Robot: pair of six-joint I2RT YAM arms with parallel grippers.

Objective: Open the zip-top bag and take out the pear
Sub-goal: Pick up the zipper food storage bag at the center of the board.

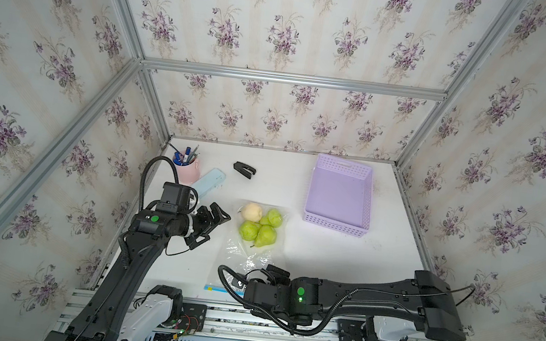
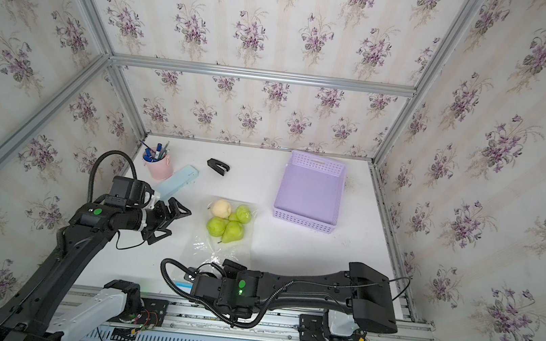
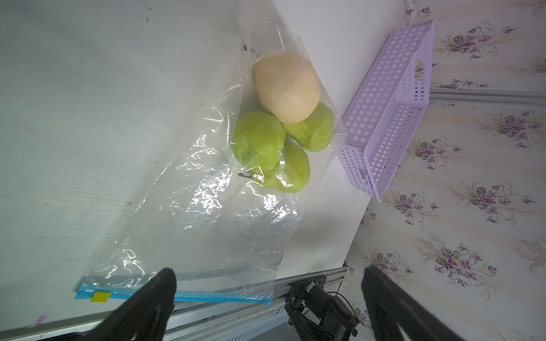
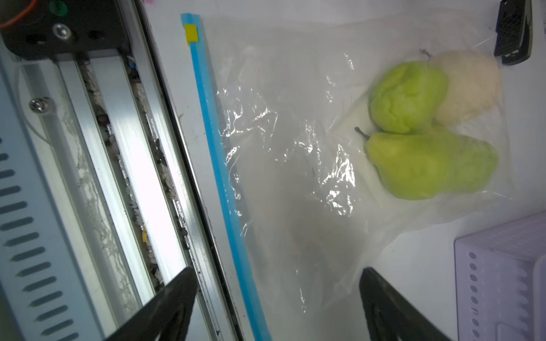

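Observation:
The zip-top bag [image 1: 246,256] [image 2: 215,253] lies flat on the white table. Its light-blue zip strip [image 1: 218,289] [image 3: 206,296] [image 4: 218,165] runs along the table's front edge, with a yellow tab [image 4: 190,32] at one end. Inside at the far end sit three green pears [image 1: 266,236] [image 3: 257,141] [image 4: 428,165] and a pale one [image 1: 252,211] [image 3: 286,88]. My right gripper [image 1: 269,275] [image 4: 277,271] hangs open above the bag's near end, its fingers astride the zip strip. Left of the pears, my left gripper [image 1: 219,219] [image 3: 267,273] is open and empty.
A lilac perforated basket [image 1: 339,193] stands right of the bag. At the back are a black stapler [image 1: 244,169], a pink cup of pens [image 1: 187,168] and a light-blue flat case [image 1: 210,181]. An aluminium rail [image 1: 246,317] borders the table's front edge.

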